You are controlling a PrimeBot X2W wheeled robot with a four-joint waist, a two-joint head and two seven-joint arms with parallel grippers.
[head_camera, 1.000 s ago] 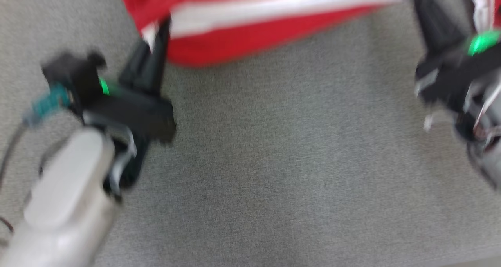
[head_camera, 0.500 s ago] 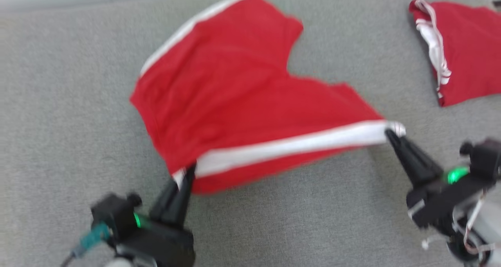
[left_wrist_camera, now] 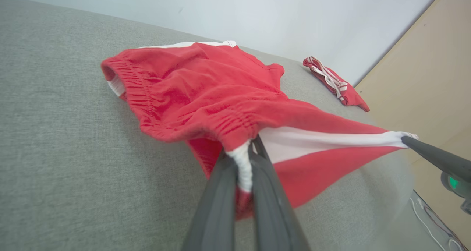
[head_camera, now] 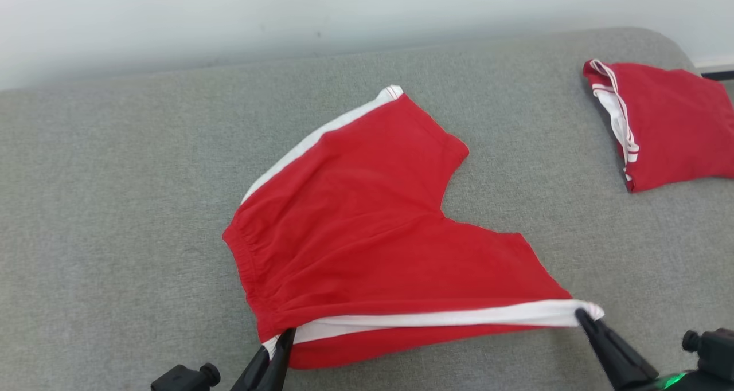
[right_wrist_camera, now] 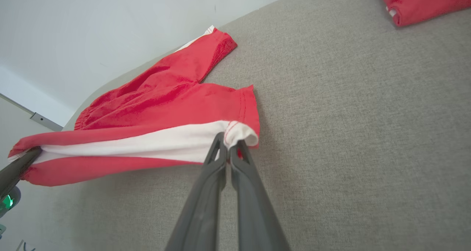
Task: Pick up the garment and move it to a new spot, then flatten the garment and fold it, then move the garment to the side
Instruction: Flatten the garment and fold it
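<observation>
The garment (head_camera: 367, 230) is a pair of red shorts with white side stripes, spread over the grey cushion. My left gripper (head_camera: 285, 336) is shut on the waistband corner at its near left; the pinch shows in the left wrist view (left_wrist_camera: 244, 159) on the garment (left_wrist_camera: 206, 92). My right gripper (head_camera: 580, 315) is shut on the leg-hem corner at the white stripe's end, seen close in the right wrist view (right_wrist_camera: 228, 140) on the garment (right_wrist_camera: 158, 103). The near edge hangs stretched between both grippers, slightly off the cushion. The far leg lies flat.
A second red garment (head_camera: 665, 121) with white trim lies folded at the far right of the grey cushion (head_camera: 114, 207). A pale wall (head_camera: 229, 18) runs behind the cushion. A wooden panel (left_wrist_camera: 434, 59) stands beyond the cushion's right end.
The head camera has tilted up, so the whole picture shifted and both grippers sit lower in it. Both grippers keep their hold on the garment's near corners.
</observation>
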